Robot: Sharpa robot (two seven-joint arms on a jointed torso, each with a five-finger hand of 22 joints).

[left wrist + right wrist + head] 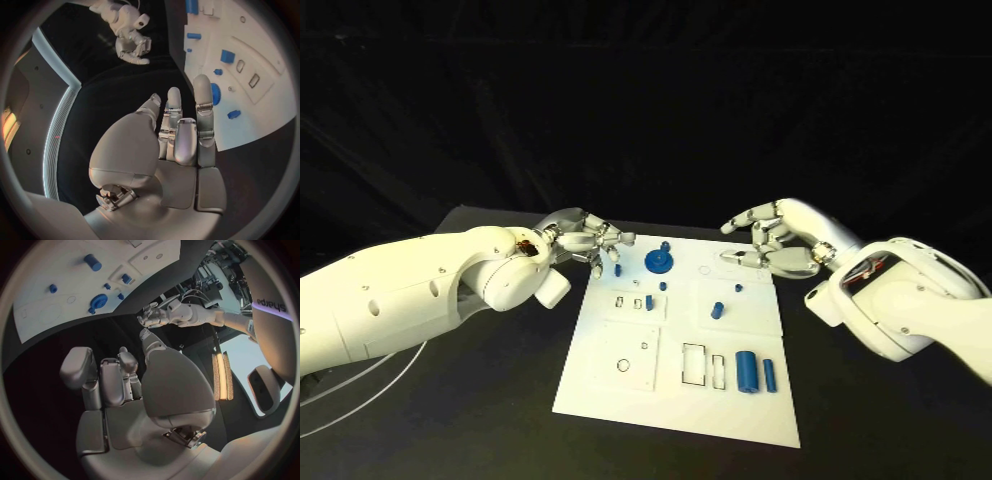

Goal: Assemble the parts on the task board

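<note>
The white task board (678,385) lies in the middle of the table. On it are a round blue wheel (659,262) near the far edge, a small blue peg (617,269), a blue block (717,310) and two blue cylinders (747,371) side by side. My left hand (589,240) hovers over the board's far left corner, its fingers apart and holding nothing. My right hand (769,240) hangs past the far right corner, loosely bent and holding nothing. The left wrist view has the wheel (215,93) just beyond my fingertips (201,82).
Black cloth covers the table (473,400) around the board. A thin pale cable (358,405) curves at the near left. The right wrist view has the board (62,295), the wheel (98,302) and my left hand (153,315) across from it.
</note>
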